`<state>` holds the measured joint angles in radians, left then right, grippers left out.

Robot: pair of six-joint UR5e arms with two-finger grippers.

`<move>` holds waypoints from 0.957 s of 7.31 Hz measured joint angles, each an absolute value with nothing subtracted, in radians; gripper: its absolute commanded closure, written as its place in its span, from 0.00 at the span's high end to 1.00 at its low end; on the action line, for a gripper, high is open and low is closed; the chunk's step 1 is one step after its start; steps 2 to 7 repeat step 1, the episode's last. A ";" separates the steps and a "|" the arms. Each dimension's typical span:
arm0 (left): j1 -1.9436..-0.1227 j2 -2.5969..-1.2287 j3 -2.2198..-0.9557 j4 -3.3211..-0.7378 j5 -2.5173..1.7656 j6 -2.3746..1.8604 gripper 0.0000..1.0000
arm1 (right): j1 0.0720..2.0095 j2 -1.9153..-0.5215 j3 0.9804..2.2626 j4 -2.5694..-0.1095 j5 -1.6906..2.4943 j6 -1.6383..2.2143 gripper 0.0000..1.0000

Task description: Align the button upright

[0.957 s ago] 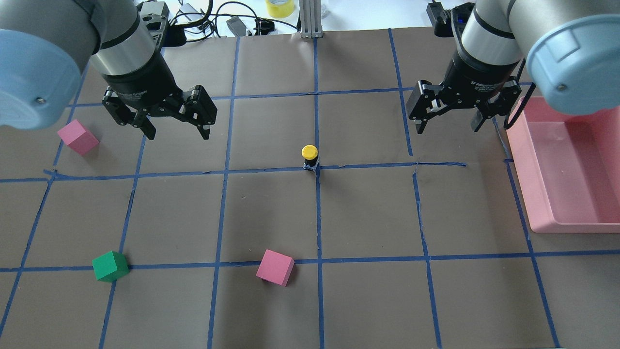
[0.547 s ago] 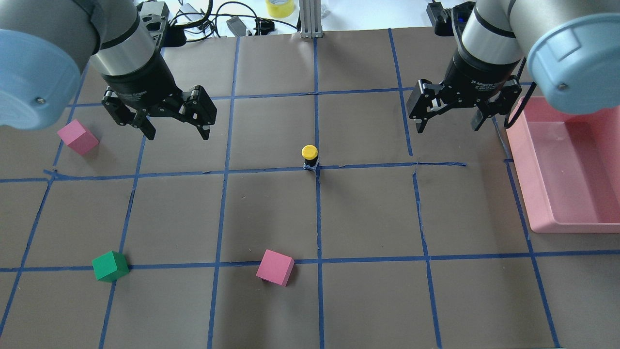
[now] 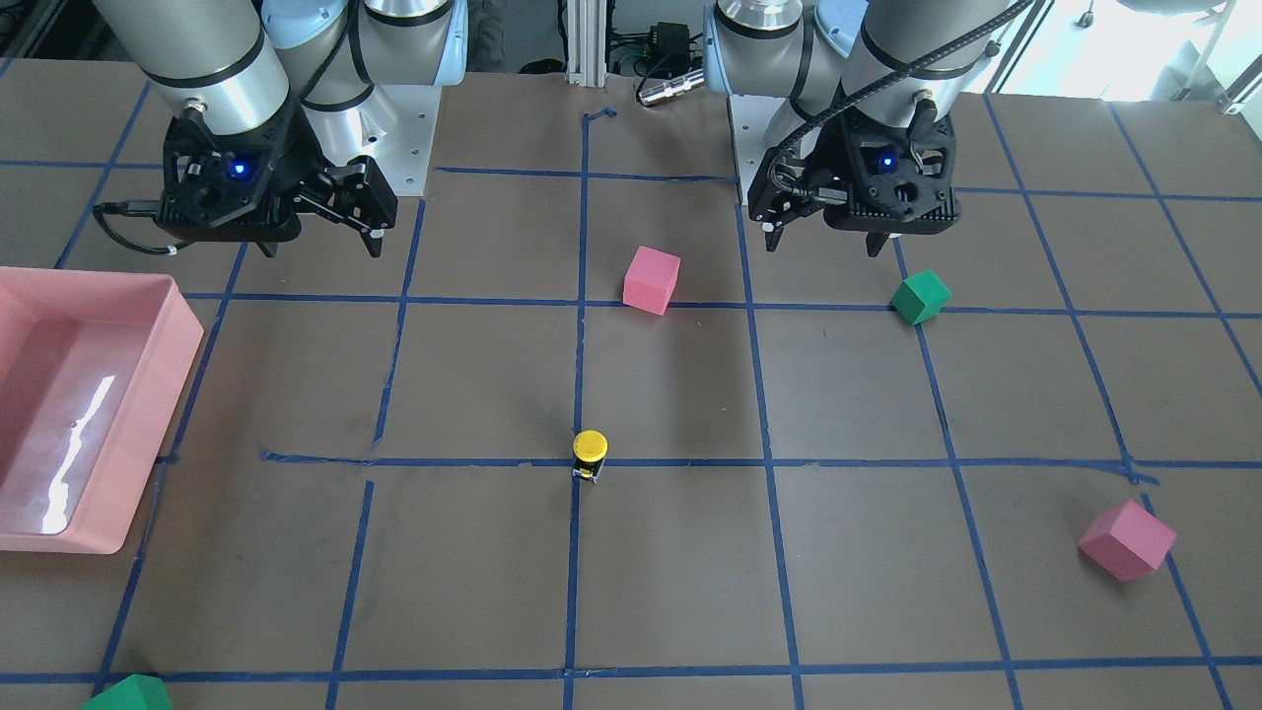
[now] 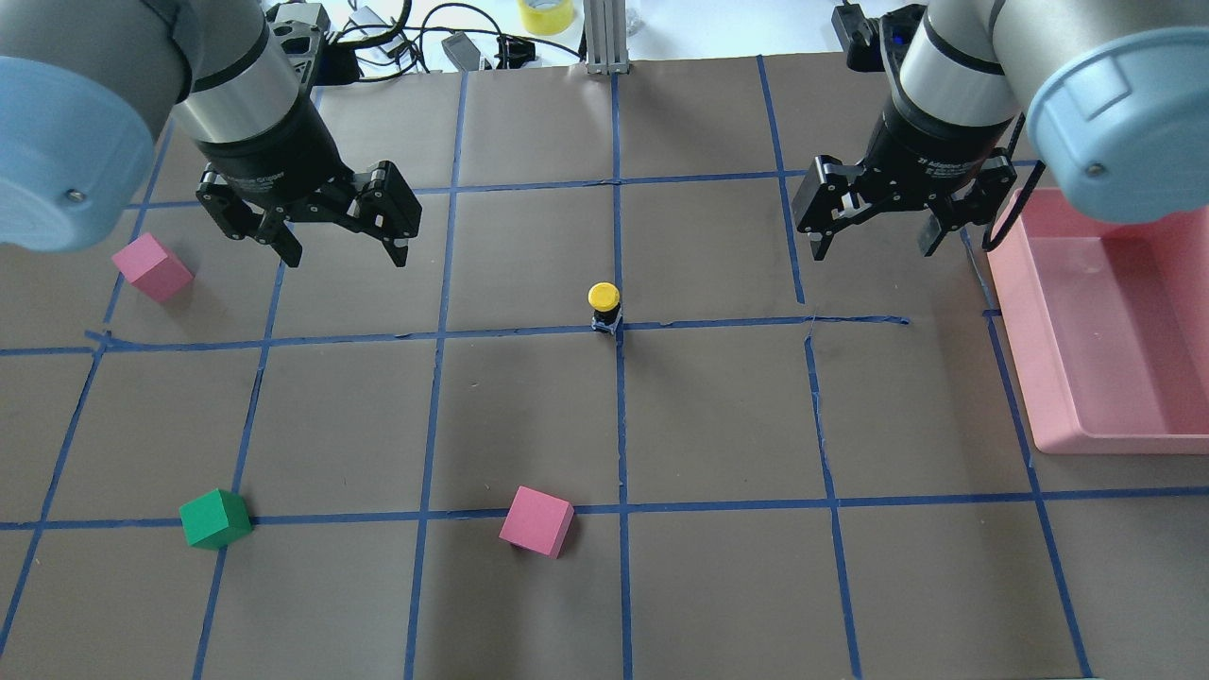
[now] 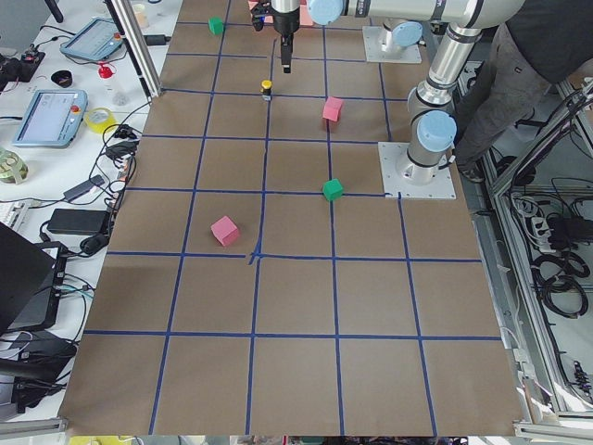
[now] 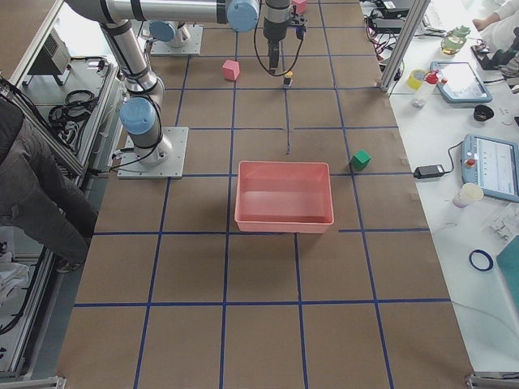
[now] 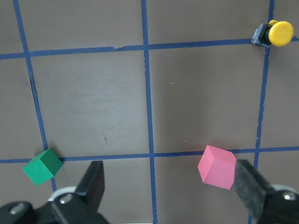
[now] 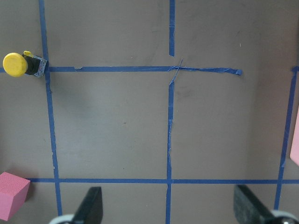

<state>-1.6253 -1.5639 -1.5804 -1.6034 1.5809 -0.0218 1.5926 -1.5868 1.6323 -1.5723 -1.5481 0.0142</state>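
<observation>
The button [image 4: 604,304] stands upright on the blue tape crossing at the table's middle, yellow cap up, black base down. It also shows in the front view [image 3: 590,454], the left wrist view [image 7: 275,33] and the right wrist view [image 8: 18,64]. My left gripper [image 4: 345,255] is open and empty, raised above the table, well left of the button. My right gripper [image 4: 872,250] is open and empty, raised, well right of it. Both also show in the front view, left [image 3: 823,245] and right [image 3: 321,248].
A pink cube [image 4: 151,268] lies left of the left gripper. Another pink cube [image 4: 536,520] and a green cube [image 4: 215,518] lie nearer the robot. A pink tray [image 4: 1015,312] stands at the right edge. Another green cube [image 3: 128,695] sits at the far corner.
My left gripper has shifted very slightly toward the far side of the table. The button and the right gripper have not moved.
</observation>
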 measured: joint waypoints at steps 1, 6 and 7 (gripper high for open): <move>-1.626 -1.565 -1.579 -1.603 1.580 -0.022 1.00 | 1.593 -1.586 1.633 -1.572 -1.548 0.014 1.00; -1.626 -1.565 -1.579 -1.603 1.580 -0.022 1.00 | 1.593 -1.586 1.633 -1.572 -1.548 0.014 1.00; -1.626 -1.565 -1.579 -1.603 1.580 -0.022 1.00 | 1.593 -1.586 1.633 -1.572 -1.548 0.014 1.00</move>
